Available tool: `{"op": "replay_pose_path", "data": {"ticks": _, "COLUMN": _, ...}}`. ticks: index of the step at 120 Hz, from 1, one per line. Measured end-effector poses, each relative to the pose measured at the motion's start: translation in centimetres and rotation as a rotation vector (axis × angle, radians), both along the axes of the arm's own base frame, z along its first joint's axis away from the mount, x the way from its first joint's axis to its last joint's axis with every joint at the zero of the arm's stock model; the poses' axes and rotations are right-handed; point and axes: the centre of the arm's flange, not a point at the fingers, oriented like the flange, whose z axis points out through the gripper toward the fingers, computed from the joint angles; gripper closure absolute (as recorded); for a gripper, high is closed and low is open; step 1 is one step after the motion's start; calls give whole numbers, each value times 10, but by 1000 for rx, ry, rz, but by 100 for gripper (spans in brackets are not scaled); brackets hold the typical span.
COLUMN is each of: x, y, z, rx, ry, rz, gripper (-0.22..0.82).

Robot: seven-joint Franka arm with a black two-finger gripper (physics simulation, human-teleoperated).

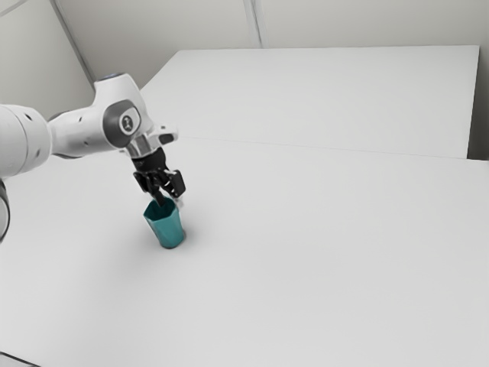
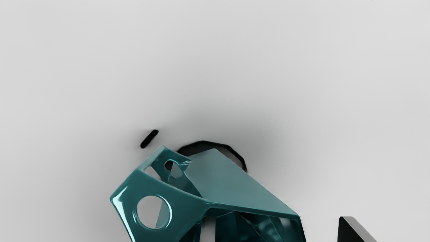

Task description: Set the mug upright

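The teal mug (image 1: pixel 166 225) is on the table (image 1: pixel 306 252), its mouth facing up and its body leaning a little toward the exterior view's left; whether its base sits flat I cannot tell. My gripper (image 1: pixel 170 201) is at its rim. In the wrist view the mug (image 2: pixel 231 181) shows its angular wall and its handle with a round hole. My gripper (image 2: pixel 280 232) stands open there, one finger (image 2: pixel 208 232) inside the mug's mouth and the other finger (image 2: pixel 356 232) outside, apart from the wall. The lower parts of the mug's interior are partly hidden.
A small dark elongated mark (image 2: pixel 149 138) lies on the table beside the mug's handle. A dark rounded edge (image 2: pixel 203 144) shows near the mug's base. Pale walls (image 1: pixel 344 23) rise behind the table, and the arm comes in from the exterior view's left.
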Motion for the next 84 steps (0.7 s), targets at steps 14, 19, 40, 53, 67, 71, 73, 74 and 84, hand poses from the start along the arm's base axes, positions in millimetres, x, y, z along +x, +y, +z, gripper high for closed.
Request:
{"op": "replay_pose_path", "data": {"ticks": 14, "x": 4, "y": -3, "z": 6, "rx": 0, "ry": -10, "rz": -4, "gripper": 22}}
{"op": "replay_pose_path", "data": {"ticks": 19, "x": 6, "y": -4, "z": 7, "rx": 0, "ry": -13, "rz": -6, "gripper": 21}}
{"op": "replay_pose_path", "data": {"ticks": 40, "x": 16, "y": -12, "z": 9, "rx": -2, "ry": -14, "rz": -19, "gripper": 18}}
{"op": "replay_pose_path", "data": {"ticks": 53, "x": 19, "y": -17, "z": 13, "rx": -2, "ry": -19, "rz": -26, "gripper": 17}}
{"op": "replay_pose_path", "data": {"ticks": 67, "x": 22, "y": -23, "z": 23, "rx": 0, "ry": -31, "rz": -36, "gripper": 13}}
{"op": "replay_pose_path", "data": {"ticks": 71, "x": 21, "y": -27, "z": 31, "rx": 3, "ry": -42, "rz": -42, "gripper": 11}}
{"op": "replay_pose_path", "data": {"ticks": 73, "x": 20, "y": -28, "z": 37, "rx": 6, "ry": -50, "rz": -43, "gripper": 10}}
{"op": "replay_pose_path", "data": {"ticks": 74, "x": 20, "y": -28, "z": 39, "rx": 7, "ry": -55, "rz": -43, "gripper": 10}}
{"op": "replay_pose_path", "data": {"ticks": 84, "x": 13, "y": -27, "z": 74, "rx": 17, "ry": -108, "rz": -43, "gripper": 7}}
